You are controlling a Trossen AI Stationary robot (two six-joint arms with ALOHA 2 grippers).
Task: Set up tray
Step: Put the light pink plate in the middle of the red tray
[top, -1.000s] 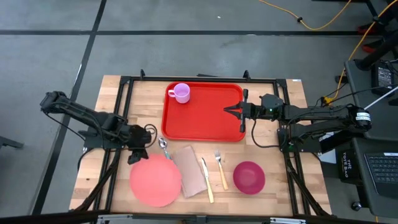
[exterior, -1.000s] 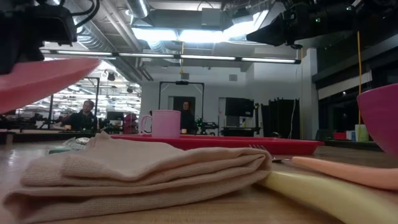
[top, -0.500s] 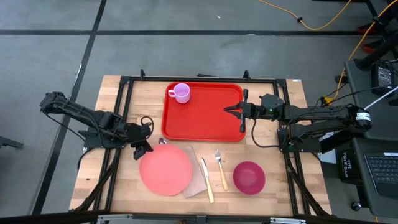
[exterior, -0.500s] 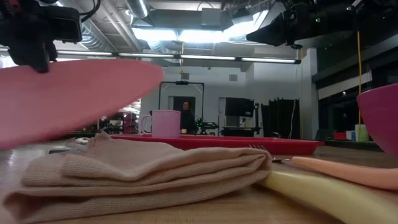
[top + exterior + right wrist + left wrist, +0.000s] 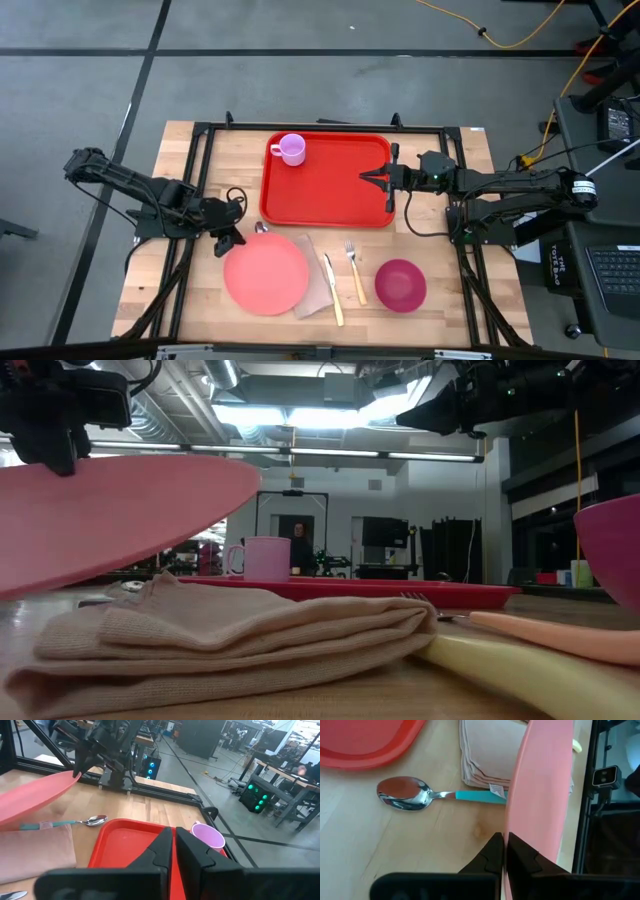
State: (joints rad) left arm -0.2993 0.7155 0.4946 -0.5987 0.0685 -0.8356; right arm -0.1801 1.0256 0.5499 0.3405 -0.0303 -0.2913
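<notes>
The red tray (image 5: pixel 325 190) lies at the table's far middle with a pink mug (image 5: pixel 290 149) standing in its far left corner. A round pink plate (image 5: pixel 266 272) hangs over the table near the tray's near left corner. My left gripper (image 5: pixel 228 243) is shut on the plate's rim. The plate covers part of a beige napkin (image 5: pixel 316 285). My right gripper (image 5: pixel 366 177) hovers shut over the tray's right side, holding nothing. My left gripper pinches the plate's rim (image 5: pixel 509 827) at its far left side between the two fingers, one on top and one beneath. The fingers slant down from the table's left. The plate (image 5: pixel 110 510) is lifted clear above the napkin, a little tilted.
A spoon with a teal handle (image 5: pixel 263 230) lies beside the plate's far edge. A knife (image 5: pixel 333 290) and a fork (image 5: pixel 354 272) lie to the right of the napkin, and a magenta bowl (image 5: pixel 400 283) stands to the right of them. A black frame rail (image 5: pixel 200 170) borders the table.
My left gripper has turned at the wrist while staying in place. The plate has swung toward the table's right and far side, over the napkin's left part, and has come closer to level. Over the last half second it has kept still.
</notes>
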